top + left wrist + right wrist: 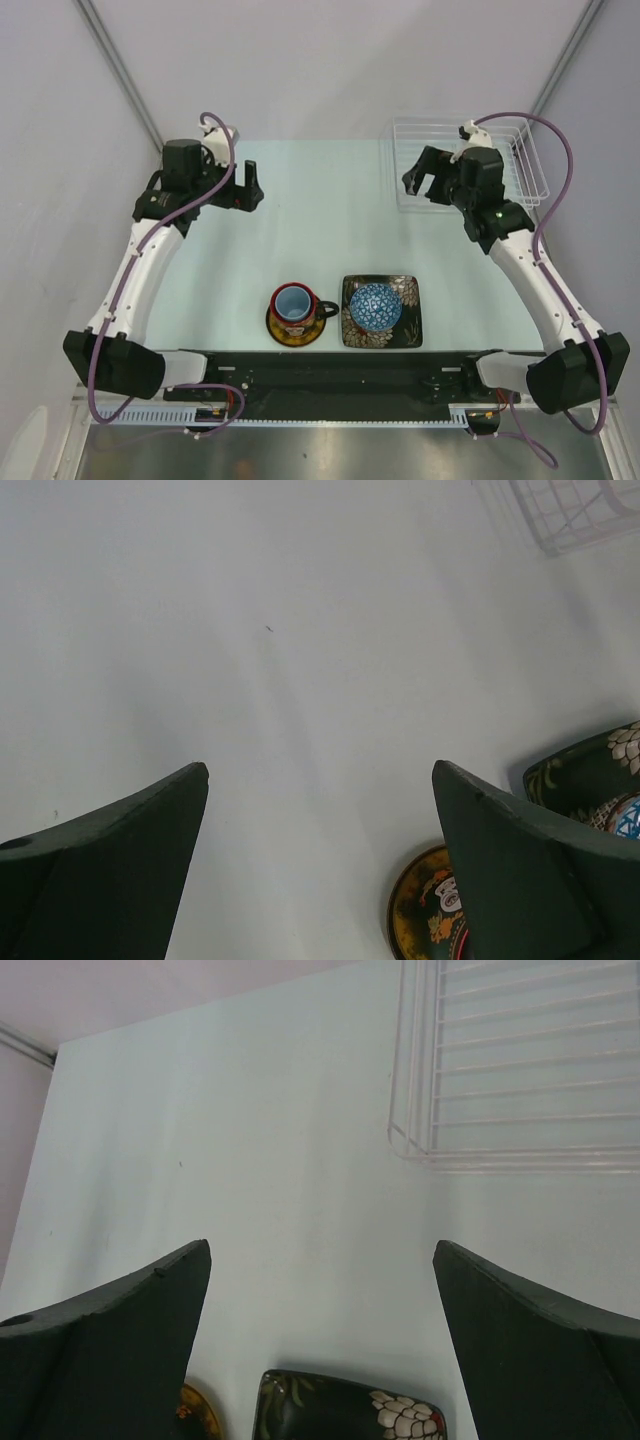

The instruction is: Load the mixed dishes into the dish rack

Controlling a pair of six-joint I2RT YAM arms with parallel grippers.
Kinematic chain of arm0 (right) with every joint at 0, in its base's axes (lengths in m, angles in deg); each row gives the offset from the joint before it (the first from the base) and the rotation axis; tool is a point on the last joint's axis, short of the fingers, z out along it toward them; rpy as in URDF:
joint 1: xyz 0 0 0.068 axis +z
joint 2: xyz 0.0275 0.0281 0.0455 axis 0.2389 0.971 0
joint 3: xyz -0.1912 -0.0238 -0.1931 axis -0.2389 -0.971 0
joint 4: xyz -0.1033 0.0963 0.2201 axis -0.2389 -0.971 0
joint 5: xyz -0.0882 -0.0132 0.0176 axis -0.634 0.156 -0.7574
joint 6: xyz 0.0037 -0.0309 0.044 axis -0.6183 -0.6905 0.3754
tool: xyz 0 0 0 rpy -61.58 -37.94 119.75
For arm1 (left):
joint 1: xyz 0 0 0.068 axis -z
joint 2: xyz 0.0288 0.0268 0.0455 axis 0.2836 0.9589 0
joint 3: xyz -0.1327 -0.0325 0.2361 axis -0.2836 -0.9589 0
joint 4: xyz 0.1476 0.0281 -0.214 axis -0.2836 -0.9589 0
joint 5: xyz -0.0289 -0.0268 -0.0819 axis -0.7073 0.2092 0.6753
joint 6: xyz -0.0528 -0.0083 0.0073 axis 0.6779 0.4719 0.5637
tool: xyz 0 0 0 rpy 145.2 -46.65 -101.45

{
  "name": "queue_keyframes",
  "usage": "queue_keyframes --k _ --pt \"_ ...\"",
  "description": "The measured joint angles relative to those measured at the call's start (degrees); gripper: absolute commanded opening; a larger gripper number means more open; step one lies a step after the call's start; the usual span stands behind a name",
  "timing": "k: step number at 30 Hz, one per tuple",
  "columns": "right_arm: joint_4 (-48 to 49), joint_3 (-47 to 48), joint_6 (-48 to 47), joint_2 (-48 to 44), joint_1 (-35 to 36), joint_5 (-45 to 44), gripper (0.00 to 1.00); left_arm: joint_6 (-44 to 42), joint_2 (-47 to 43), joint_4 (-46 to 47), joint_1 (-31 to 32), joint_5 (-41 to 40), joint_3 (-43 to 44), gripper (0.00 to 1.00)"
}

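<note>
Setting: pale green table (320,230) between plain white walls.

Left claw (243,187): jaws spread wide, holding nothing. It hangs over bare table at the far left, well apart from every dish.

Right claw (422,187): jaws equally wide, also empty. It hangs at the near left corner of the rack.

Rack (430,122): see-through, with thin pale bars and low walls, at the far right of the table. No dish shows in the part in view.

Dishes: all at the near edge, well apart from the rack.
- Saucer (290,338): round, yellow and dark.
- Mug (320,307): black with red flowers, upright on the saucer, handle pointing right.
- Cup (292,302): light blue, seemingly nested inside the mug.
- Plate (405,330): square, black with white flowers, just beside the saucer on the right.
- Bowl (375,305): small, blue-patterned, resting on the plate.

Handling, as judged:
- All pieces look like glazed ceramic: stiff, slick, moderately heavy and liable to chip.
- Unstack from the top.
- Pinch the bowl and cup across one wall at the rim.
- Take the mug across the rim, or possibly by the handle.
- The flat plate and saucer offer only a raised edge, so they are the likeliest to slip
</note>
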Motion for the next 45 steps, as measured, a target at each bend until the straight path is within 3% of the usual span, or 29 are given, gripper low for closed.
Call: queue_keyframes --k 4,7,14,20,23,27,29,32,33,35,45 --pt "2.0 2.3 -2.4 3.1 0.6 -0.9 0.98 0.8 1.7 2.8 1.9 -0.3 -0.7 1.0" --pt "2.1 11.7 -7.1 13.4 3.3 -7.0 0.65 2.1 2.8 4.3 3.0 -0.3 -1.0 1.0" --pt "0.5 30.7 -13.4 38.1 6.0 -17.0 0.72 2.5 1.3 6.4 3.1 -0.2 -3.2 1.0" --pt "-1.4 38.4 -16.8 50.1 5.7 -23.9 0.7 2.5 1.1 6.3 3.0 0.3 -3.2 1.0" --pt "-1.4 39.0 -18.0 52.6 5.5 -25.9 0.63 2.5 1.1 6.3 3.0 1.2 -3.2 1.0" --pt "-1.4 39.3 -18.4 54.9 5.4 -27.2 0.39 2.5 1.1 6.3 3.0 2.8 -3.2 1.0" --pt "-1.5 39.2 -18.4 55.7 5.4 -27.3 0.36 2.5 1.1 6.3 3.0 3.2 -3.2 1.0" --pt "-1.4 38.2 -18.1 56.1 5.8 -27.4 0.22 2.5 1.1 6.4 3.0 3.4 -3.2 1.0" --pt "-1.3 37.6 -18.0 56.1 6.1 -27.5 0.12 2.5 1.1 6.4 3.0 3.5 -3.2 0.99" --pt "-0.9 36.5 -18.0 56.1 6.9 -27.8 0.01 2.5 1.1 6.3 3.0 3.6 -3.2 0.99" --pt "-1.6 33.4 -14.3 54.0 14.8 -30.4 0.0 2.5 1.0 6.4 2.9 3.8 -3.2 1.0"
